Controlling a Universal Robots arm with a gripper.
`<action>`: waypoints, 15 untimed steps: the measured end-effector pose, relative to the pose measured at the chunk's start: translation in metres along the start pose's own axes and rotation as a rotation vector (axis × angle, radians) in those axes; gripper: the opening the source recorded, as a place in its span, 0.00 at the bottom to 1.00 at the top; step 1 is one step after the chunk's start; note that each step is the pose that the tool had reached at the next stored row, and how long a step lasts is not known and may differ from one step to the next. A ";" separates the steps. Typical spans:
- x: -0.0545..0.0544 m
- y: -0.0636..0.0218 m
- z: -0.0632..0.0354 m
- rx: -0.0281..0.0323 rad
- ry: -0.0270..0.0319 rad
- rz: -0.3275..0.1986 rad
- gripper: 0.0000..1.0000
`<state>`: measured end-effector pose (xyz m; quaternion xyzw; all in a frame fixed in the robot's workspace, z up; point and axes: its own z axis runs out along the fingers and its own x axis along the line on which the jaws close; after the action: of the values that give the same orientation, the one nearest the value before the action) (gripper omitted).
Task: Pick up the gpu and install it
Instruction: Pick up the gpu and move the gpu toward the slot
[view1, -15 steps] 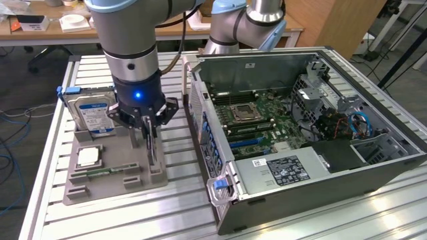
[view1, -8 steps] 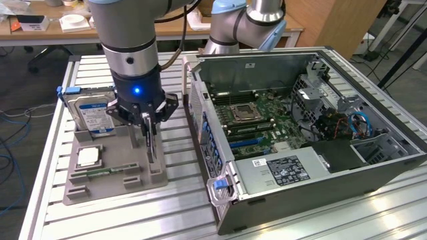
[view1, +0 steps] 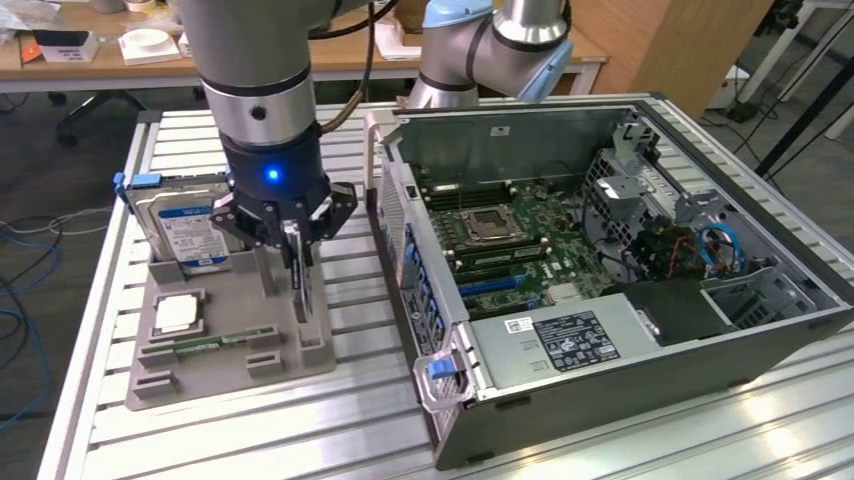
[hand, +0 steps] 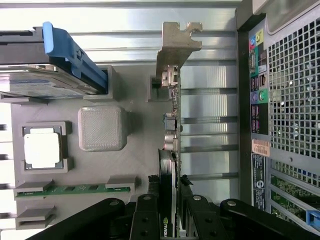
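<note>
Left of centre in the exterior view, the black two-fingered gripper (view1: 296, 238) is clamped on the thin green-and-black gpu card with silver end bracket (view1: 302, 288). The card stands on edge, apparently in its grey plastic parts tray (view1: 227, 350). Grasp made; lifting and seating it in the open grey computer case (view1: 574, 420) at frame right are not yet done.

Black gripper (view1: 295, 240) pinches top edge of thin dark gpu card (view1: 302, 290) — card upright in grey plastic holder tray (view1: 227, 375), blue-labelled silver hard drive (view1: 187, 230) behind; open computer case (view1: 601, 405) at exterior view's right.
</note>
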<state>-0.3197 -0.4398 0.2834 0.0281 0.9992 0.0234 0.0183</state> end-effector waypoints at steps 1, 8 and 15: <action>0.000 0.0000 -0.0009 -0.0001 0.0000 0.000 0.26; 0.000 0.0004 -0.0083 -0.0001 0.0000 0.000 0.26; -0.001 0.0007 -0.0155 -0.0001 0.0000 0.000 0.26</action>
<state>-0.3197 -0.4398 0.2990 0.0281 0.9992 0.0235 0.0183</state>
